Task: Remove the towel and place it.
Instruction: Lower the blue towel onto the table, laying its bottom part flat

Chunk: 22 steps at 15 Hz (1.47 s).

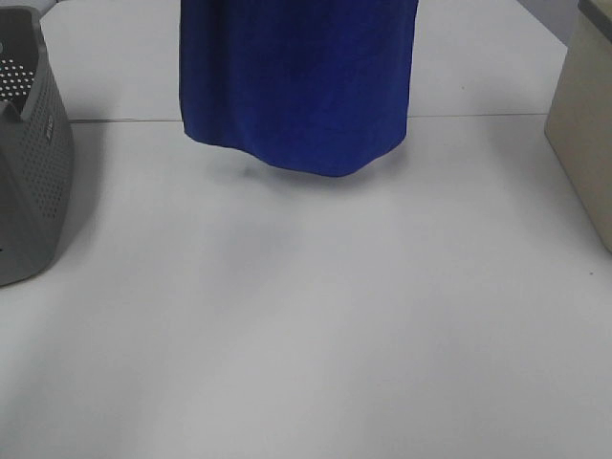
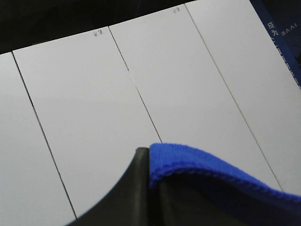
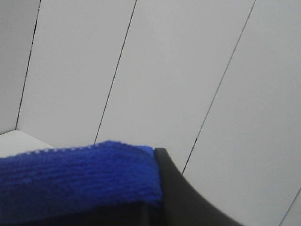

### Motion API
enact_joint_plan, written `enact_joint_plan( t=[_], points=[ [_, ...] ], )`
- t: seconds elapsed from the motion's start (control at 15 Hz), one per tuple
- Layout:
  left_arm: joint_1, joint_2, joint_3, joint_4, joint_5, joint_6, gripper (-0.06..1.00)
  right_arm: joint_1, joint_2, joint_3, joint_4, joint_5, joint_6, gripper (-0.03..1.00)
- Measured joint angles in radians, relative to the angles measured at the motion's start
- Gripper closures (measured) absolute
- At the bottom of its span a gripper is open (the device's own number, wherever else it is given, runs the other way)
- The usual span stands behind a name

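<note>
The deep blue towel (image 1: 296, 86) hangs spread out in the air at the back middle. Its wavy lower edge floats just above the white table (image 1: 306, 325). Its top runs out of the exterior high view, and both grippers are out of that view too. In the left wrist view my left gripper (image 2: 149, 188) is shut on the towel's hemmed edge (image 2: 211, 169). In the right wrist view my right gripper (image 3: 157, 197) is shut on another part of the towel's upper edge (image 3: 75, 179). No white tag shows.
A grey perforated basket (image 1: 29, 143) stands at the table's left edge. A beige box (image 1: 583, 124) stands at the right edge. A seam crosses the table behind the towel. Both wrist views look onto white panels with dark seams.
</note>
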Motion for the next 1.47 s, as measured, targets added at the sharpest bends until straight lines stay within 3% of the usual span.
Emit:
enact_joint_plan(
  t=[0.27,0.53,0.93,1.47],
  points=[
    [0.064,0.082,-0.069,0.000,-0.002,-0.060,0.94,0.000,0.104,-0.126,0.002,-0.008,0.001,0.95],
    [0.095,0.178,-0.169,0.008,-0.002,-0.088,0.94,0.000,0.170,-0.148,0.006,-0.019,0.004,0.95],
    [0.110,0.283,-0.257,0.192,-0.023,-0.089,0.94,0.000,0.214,-0.149,0.006,-0.077,0.004,0.95],
    [0.140,0.310,-0.270,0.215,-0.025,-0.095,0.94,-0.011,0.225,-0.149,-0.006,-0.097,0.004,0.95]
  ],
)
